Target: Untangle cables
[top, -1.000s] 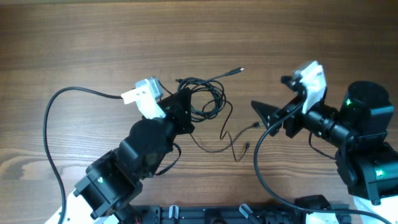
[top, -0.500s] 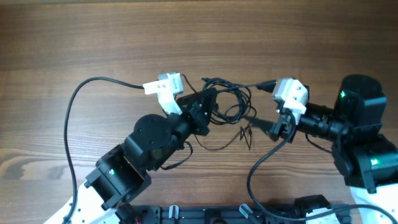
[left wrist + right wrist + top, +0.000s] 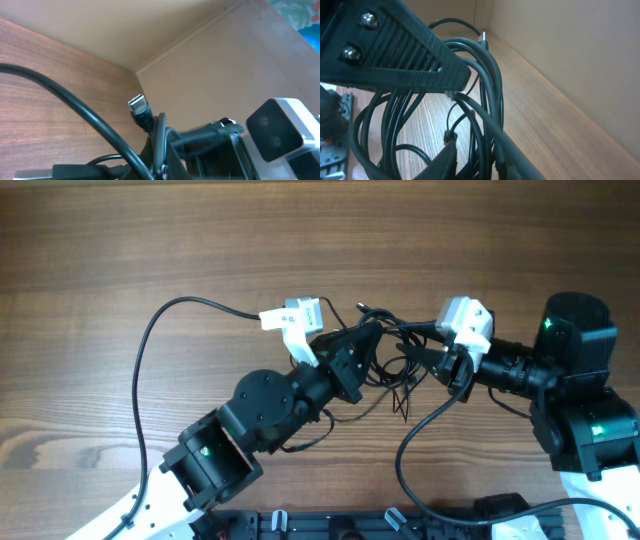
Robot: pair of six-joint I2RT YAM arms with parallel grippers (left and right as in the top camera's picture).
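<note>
The cables (image 3: pixel 395 365) are a tangle of thin black loops between the two arms, with short loose ends (image 3: pixel 402 402) hanging toward the near edge. My left gripper (image 3: pixel 365 345) is shut on the left side of the tangle. In the left wrist view strands (image 3: pixel 150 120) rise from its jaws (image 3: pixel 162 172) to a silver plug tip (image 3: pixel 138 103). My right gripper (image 3: pixel 428 358) reaches into the right side. In the right wrist view its fingers (image 3: pixel 460 110) stand partly apart around strands (image 3: pixel 490 90), wood showing between them; a small plug (image 3: pixel 449 135) sits by the lower finger.
The left arm's thick black cable (image 3: pixel 150 370) arcs over the wooden table (image 3: pixel 150 240) at the left. The right arm's thick cable (image 3: pixel 410 450) loops down at the front. A black rail (image 3: pixel 330 525) runs along the near edge.
Both grippers have come together at the tangle, the left carrying it to the right. The right gripper's jaws have narrowed from wide open to partly closed around strands.
</note>
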